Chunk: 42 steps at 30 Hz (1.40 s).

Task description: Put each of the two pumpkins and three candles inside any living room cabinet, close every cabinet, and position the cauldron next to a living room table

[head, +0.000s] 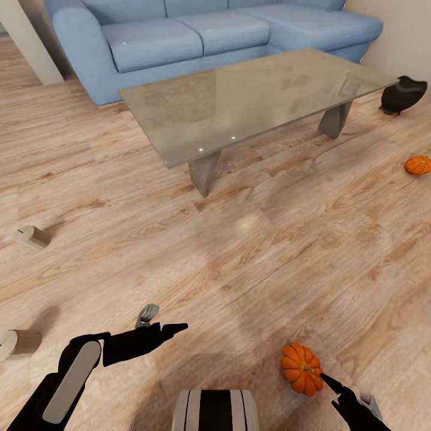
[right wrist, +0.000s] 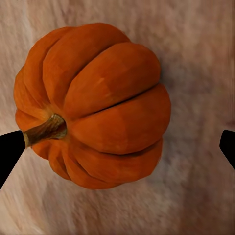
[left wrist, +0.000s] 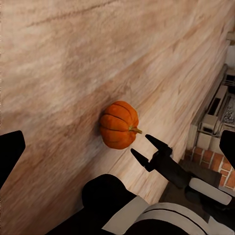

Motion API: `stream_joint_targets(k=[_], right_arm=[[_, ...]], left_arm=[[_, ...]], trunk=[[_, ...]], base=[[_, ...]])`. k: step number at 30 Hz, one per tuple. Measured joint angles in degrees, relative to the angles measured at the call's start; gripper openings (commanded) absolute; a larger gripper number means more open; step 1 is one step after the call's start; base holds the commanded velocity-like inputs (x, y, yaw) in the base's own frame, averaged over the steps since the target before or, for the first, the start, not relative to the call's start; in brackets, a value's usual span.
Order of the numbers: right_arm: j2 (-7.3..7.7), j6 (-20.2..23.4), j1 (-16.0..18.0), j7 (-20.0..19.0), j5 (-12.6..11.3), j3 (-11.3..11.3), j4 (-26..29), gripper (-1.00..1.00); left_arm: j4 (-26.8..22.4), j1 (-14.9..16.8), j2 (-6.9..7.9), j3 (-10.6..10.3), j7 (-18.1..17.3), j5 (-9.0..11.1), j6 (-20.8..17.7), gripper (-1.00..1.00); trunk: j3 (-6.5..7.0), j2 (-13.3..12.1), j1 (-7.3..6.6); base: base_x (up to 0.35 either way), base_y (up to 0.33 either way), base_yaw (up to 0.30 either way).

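Observation:
An orange pumpkin [head: 301,368] with a yellowish stem lies on the wood floor close in front of me. My right gripper [head: 347,392] is open just beside it. In the right wrist view the pumpkin [right wrist: 95,105] sits between the spread fingertips [right wrist: 10,149], with no contact visible. My left gripper [head: 163,321] hovers open over bare floor to the left. The left wrist view shows the same pumpkin [left wrist: 119,125] and the right gripper [left wrist: 147,152]. A second pumpkin [head: 418,164] lies far right. The black cauldron [head: 404,94] stands by the grey table [head: 179,120]. Two beige candles [head: 31,236] [head: 18,343] lie at the left.
A blue sofa [head: 179,36] stands behind the table. Wide wood floor [head: 239,269] stretches between me and the table. A pale wall corner [head: 30,42] is at the far left.

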State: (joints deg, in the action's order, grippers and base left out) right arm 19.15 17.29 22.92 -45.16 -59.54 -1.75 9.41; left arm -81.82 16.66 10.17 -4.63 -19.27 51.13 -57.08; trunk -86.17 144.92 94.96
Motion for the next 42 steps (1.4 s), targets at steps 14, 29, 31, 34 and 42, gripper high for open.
stream_joint_targets(k=[14,29,31,34,42], right_arm=[[0.0,-0.2,0.0,0.0,0.0,0.0,0.0,1.0],[0.0,-0.3,0.0,0.1,0.0,0.0,0.0,1.0],[0.0,-0.3,0.0,0.1,0.0,0.0,0.0,1.0],[0.0,-0.3,0.0,0.1,0.0,0.0,0.1,1.0],[0.01,-0.1,0.0,0.1,0.0,0.0,0.1,1.0]], left_arm=[[0.0,0.0,-0.03,0.0,0.0,0.0,0.0,1.0],[0.0,0.0,0.0,0.0,0.0,0.0,0.0,1.0],[0.0,0.0,0.0,0.0,0.0,0.0,0.0,1.0],[0.0,0.0,0.0,0.1,0.0,0.0,-0.1,1.0],[0.0,0.0,0.0,0.1,0.0,0.0,-0.1,1.0]], trunk=[[-3.1,0.2,0.36],[-4.22,0.3,0.49],[-4.22,0.3,0.49],[-4.22,0.3,0.48],[-4.22,0.3,0.48]], base=[[0.0,0.0,0.0],[0.0,0.0,0.0],[0.0,0.0,0.0],[0.047,0.042,0.0],[0.121,0.1,0.0]])
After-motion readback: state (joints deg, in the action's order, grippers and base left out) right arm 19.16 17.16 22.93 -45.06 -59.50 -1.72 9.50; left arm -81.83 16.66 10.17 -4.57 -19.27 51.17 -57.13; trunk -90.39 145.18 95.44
